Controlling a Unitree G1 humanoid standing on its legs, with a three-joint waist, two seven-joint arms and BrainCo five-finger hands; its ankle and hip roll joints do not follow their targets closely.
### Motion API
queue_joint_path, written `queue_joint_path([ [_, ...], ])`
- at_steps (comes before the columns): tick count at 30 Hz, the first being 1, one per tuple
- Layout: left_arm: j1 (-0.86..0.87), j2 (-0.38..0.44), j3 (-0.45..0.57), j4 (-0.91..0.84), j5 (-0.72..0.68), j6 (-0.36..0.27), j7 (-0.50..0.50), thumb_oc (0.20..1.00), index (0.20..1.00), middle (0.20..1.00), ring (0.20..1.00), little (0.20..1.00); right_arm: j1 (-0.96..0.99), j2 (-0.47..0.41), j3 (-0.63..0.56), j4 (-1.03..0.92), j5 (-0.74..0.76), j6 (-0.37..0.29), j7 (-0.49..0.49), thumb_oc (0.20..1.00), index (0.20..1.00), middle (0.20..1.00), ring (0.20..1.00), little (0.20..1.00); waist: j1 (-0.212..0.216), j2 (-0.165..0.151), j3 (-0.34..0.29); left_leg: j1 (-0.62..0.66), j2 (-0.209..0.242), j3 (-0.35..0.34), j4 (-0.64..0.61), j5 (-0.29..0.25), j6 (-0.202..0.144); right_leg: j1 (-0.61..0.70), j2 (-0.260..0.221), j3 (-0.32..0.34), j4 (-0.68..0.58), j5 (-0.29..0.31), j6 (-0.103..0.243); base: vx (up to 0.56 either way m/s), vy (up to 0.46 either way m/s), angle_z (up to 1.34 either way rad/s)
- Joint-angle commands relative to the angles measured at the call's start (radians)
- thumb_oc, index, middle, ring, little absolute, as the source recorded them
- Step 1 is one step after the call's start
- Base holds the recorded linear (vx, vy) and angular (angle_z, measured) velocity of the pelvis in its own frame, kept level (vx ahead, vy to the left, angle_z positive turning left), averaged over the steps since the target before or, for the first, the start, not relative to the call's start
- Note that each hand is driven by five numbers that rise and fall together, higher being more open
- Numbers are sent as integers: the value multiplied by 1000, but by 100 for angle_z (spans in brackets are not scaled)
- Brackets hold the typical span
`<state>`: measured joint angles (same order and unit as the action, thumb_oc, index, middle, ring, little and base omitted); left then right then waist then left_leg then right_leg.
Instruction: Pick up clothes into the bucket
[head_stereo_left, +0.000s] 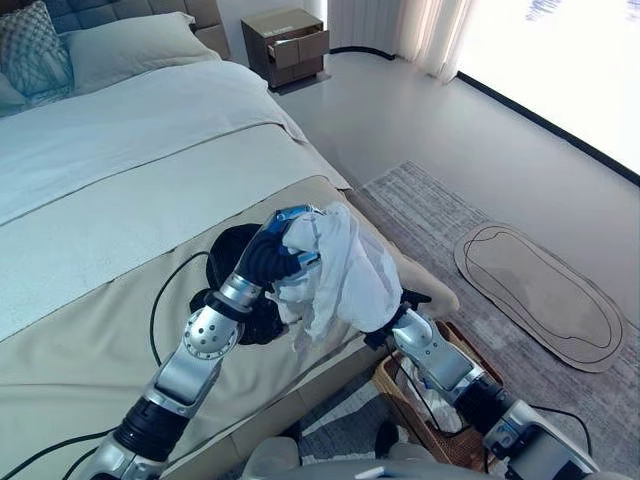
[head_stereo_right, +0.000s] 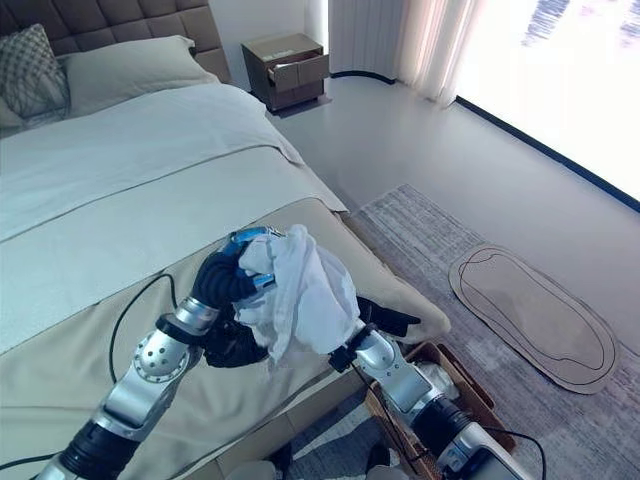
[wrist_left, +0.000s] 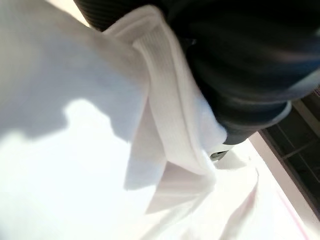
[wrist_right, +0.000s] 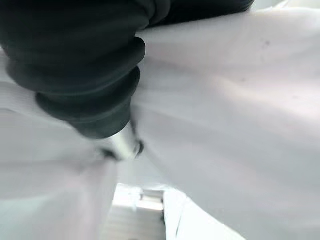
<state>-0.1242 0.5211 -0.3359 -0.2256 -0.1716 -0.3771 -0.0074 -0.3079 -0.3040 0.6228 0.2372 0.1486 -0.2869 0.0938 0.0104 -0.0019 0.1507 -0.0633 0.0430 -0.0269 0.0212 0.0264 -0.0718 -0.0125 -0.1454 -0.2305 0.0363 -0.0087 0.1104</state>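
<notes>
Midway, the crumpled white cotton garment (head_stereo_left: 335, 270) hung above the beige bed's edge (head_stereo_left: 330, 350), left hand (head_stereo_left: 275, 250) curled on it, right hand's (head_stereo_right: 385, 318) grip untellable, the brown wicker basket (head_stereo_left: 400, 385) below unreached.

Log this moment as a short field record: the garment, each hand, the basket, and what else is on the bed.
garment: white cloth, bunched and lifted above the bed edge
left hand: left hand curled into the cloth's upper left
right hand: right hand against the cloth's lower right, fingers hidden
basket: wicker basket on the floor beside the bed, below the right arm
other item: black garment on the bed under the left hand
</notes>
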Motion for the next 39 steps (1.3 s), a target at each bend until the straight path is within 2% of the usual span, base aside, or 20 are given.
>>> queue_joint_path([
  [1, -11, -11, 20, -103, -42, -51, 10, 200, 200, 200, 200, 200, -7, 62, 17, -45, 44, -30, 0, 200, 200, 200, 200, 200, -12, -45, -39, 7, 37, 15, 23, -54, 0, -30, -89, 20, -25, 93, 70, 0, 0, 0],
  [7, 22, -4, 73, -107, -31, -59, 26, 200, 200, 200, 200, 200, 75, 34, -45, 44, -13, -33, -39, 200, 200, 200, 200, 200, -16, -45, -41, 7, 34, 15, 28, -57, 1, -29, -90, 21, -25, 94, 70, 0, 0, 0],
  [13, 70, -16, 126, -58, 3, -66, 58, 200, 200, 200, 200, 200, 181, 13, -182, 89, 43, -39, -76, 200, 200, 200, 200, 200, -25, -47, -41, 7, 34, 17, 29, -58, 1, -30, -92, 20, -23, 95, 71, 1, 0, -1],
  [14, 81, -19, 129, -23, 41, -70, 84, 429, 429, 429, 429, 429, 200, 15, -210, 88, 71, -44, -84, 200, 200, 200, 200, 200, -27, -48, -40, 6, 34, 18, 30, -58, 2, -32, -93, 22, -22, 95, 71, 4, 3, -6],
  [15, 88, -26, 118, 64, 98, -66, 115, 1000, 1000, 1000, 1000, 1000, 225, 12, -253, 81, 132, -51, -78, 200, 200, 200, 200, 200, -34, -51, -38, 7, 34, 21, 30, -58, 2, -33, -93, 23, -21, 96, 73, 4, 3, -7],
  [16, 86, -27, 115, 68, 99, -68, 117, 1000, 1000, 1000, 1000, 1000, 226, 11, -254, 79, 133, -50, -77, 200, 200, 200, 200, 200, -32, -50, -38, 7, 34, 21, 30, -58, 2, -33, -93, 23, -21, 95, 73, 10, 2, -4],
  [17, 96, -41, 103, 170, 141, -48, 132, 1000, 1000, 1000, 1000, 1000, 260, 2, -309, 48, 195, -57, -75, 200, 200, 200, 200, 200, -41, -53, -37, 7, 33, 23, 31, -58, 2, -34, -93, 26, -19, 94, 73, 14, -7, -3],
  [21, 115, -74, 97, 291, 122, -47, 130, 1000, 1000, 1000, 1000, 1000, 304, 8, -400, 24, 282, -76, -82, 200, 200, 200, 200, 200, -51, -58, -37, 5, 32, 27, 37, -62, 5, -40, -94, 32, -11, 92, 74, 0, 0, 0],
  [26, 133, -91, 108, 363, 133, -35, 131, 1000, 1000, 1000, 1000, 1000, 342, 20, -483, 26, 344, -90, -89, 200, 200, 200, 200, 200, -58, -58, -33, -2, 30, 29, 47, -67, 6, -45, -95, 35, -3, 88, 75, 3, -1, -4],
  [29, 132, -91, 129, 413, 145, -31, 146, 1000, 1000, 1000, 1000, 1000, 349, 34, -552, 31, 402, -108, -108, 200, 200, 200, 200, 200, -69, -55, -14, -19, 23, 29, 77, -78, 10, -70, -104, 52, 45, 70, 74, -34, 15, -7],
  [32, 110, -81, 143, 432, 156, -35, 161, 1000, 1000, 1000, 1000, 1000, 323, 24, -590, 35, 414, -119, -123, 200, 200, 200, 200, 200, -79, -51, 39, -72, 10, 30, 148, -99, 17, -126, -118, 75, 116, 54, 71, -117, 29, -6],
  [33, 108, -81, 143, 433, 156, -35, 162, 1000, 1000, 1000, 1000, 1000, 321, 24, -590, 36, 415, -119, -123, 200, 200, 200, 200, 200, -78, -51, 39, -76, 10, 30, 152, -101, 17, -130, -118, 76, 119, 53, 71, -210, 28, 0],
  [35, 80, -75, 160, 437, 153, -39, 196, 1000, 1000, 1000, 1000, 1000, 270, 7, -630, 50, 420, -138, -164, 200, 200, 200, 200, 200, -84, -45, 114, -169, 6, 30, 265, -122, 20, -215, -136, 88, 202, 40, 65, -260, 33, -6],
  [39, 48, -80, 183, 452, 159, -46, 251, 1000, 1000, 1000, 1000, 1000, 204, 0, -668, 84, 414, -163, -223, 200, 200, 200, 200, 200, -89, -39, 149, -264, 4, 32, 367, -150, 23, -308, -138, 116, 291, 16, 57, -137, 11, -4],
])
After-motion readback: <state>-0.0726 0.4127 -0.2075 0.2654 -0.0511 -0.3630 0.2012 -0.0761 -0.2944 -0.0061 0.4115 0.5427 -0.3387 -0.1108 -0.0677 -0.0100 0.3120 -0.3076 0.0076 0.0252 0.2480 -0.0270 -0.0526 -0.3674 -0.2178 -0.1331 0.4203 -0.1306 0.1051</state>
